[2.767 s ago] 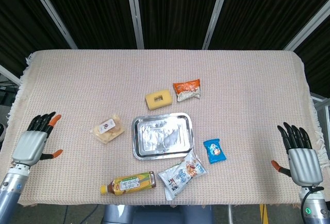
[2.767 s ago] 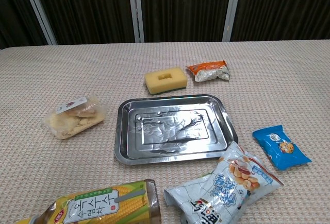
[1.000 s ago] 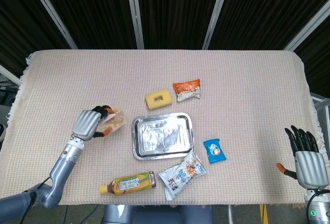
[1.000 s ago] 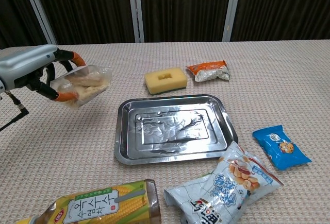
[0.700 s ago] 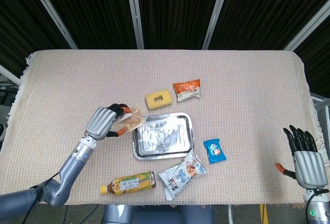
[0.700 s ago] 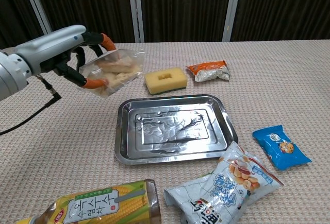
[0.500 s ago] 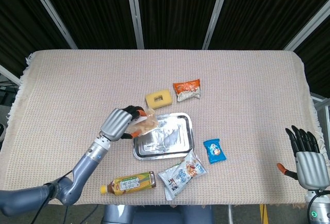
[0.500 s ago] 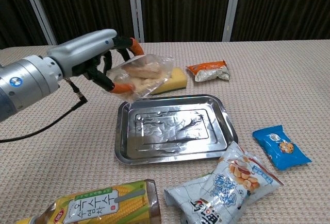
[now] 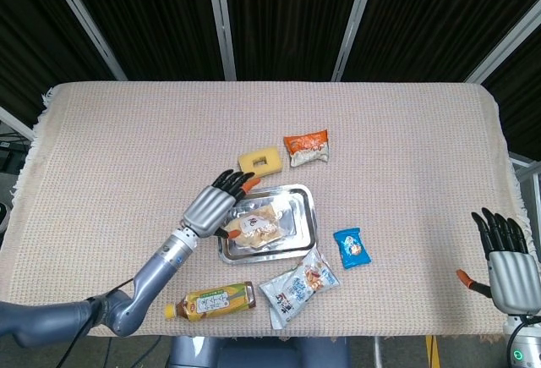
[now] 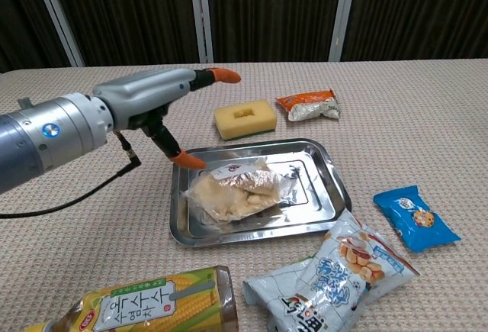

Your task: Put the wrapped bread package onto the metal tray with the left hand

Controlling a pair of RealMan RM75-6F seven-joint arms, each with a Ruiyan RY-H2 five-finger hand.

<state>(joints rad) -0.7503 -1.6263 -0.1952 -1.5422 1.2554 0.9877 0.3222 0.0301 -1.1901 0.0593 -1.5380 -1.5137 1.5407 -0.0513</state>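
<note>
Clear-wrapped bread package with a white label [image 10: 238, 191] is lying flat in the shiny metal tray [image 10: 321, 166], filling its left and middle part, so placement looks done to me. My left hand [image 10: 152, 99] hovers over the tray's left rim, fingers spread, holding nothing; thumb tip hangs just above the package, can't tell if it touches. Right hand [image 9: 504, 268] sits well apart at the table's right edge, fingers extended and empty. Handling-wise the package reads as light, soft and crushable, with slick crinkly film; if I had to regrip I'd take it across the middle of the bulk with a loose wrap, not by the loose film edge. Around it: yellow sponge with a hollow centre [image 10: 245, 119] just behind the tray, orange snack bag [image 10: 308, 106] beyond that, white-blue snack bag [image 10: 335, 277] touching the tray's front right corner, small blue cookie packet [image 10: 414, 217] to the right, yellow corn-drink bottle [image 10: 137, 307] in front left. Retreat up and left looks unobstructed; only the bottle is near my forearm's path.
</note>
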